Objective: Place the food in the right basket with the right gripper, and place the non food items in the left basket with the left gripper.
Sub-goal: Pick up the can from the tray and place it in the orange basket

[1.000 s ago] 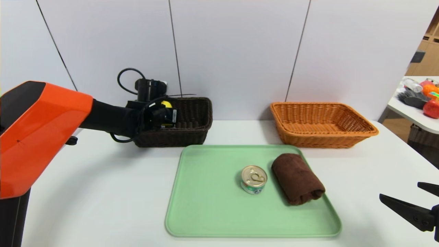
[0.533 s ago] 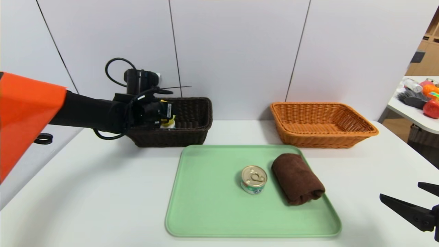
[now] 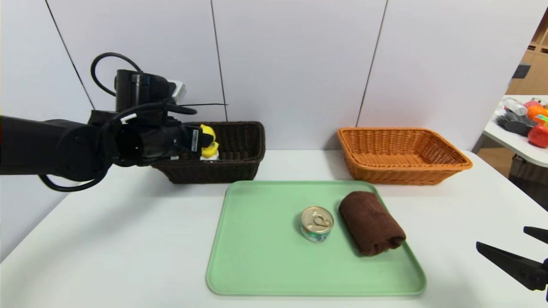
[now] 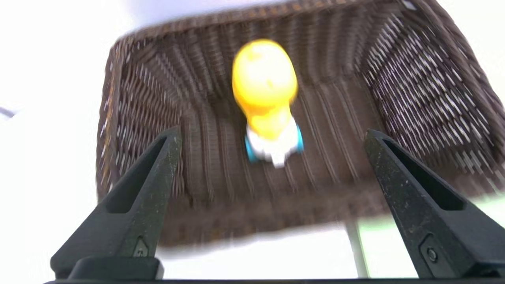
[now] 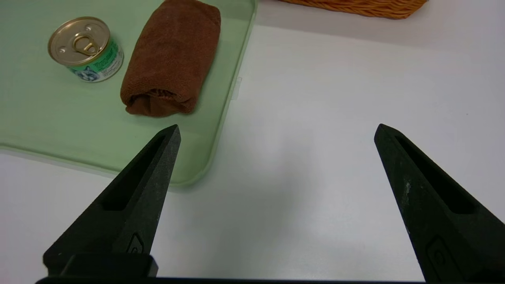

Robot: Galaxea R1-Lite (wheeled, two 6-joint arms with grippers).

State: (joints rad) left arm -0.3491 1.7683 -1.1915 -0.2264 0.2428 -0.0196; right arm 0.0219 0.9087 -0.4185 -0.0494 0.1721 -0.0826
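left hand open, nothing gripped | yellow toy in dark basket, ten o'clock of tray | right hand open, parked four o'clock | risk: rim snagged if hand is withdrawn low; clearance hard to judge

duck toy: yellow, white base, blue wheels
left basket: dark brown weave
right basket: orange-tan weave
can: gold lid, green-white label
towel: plain brown
tray: pale green
bench: white
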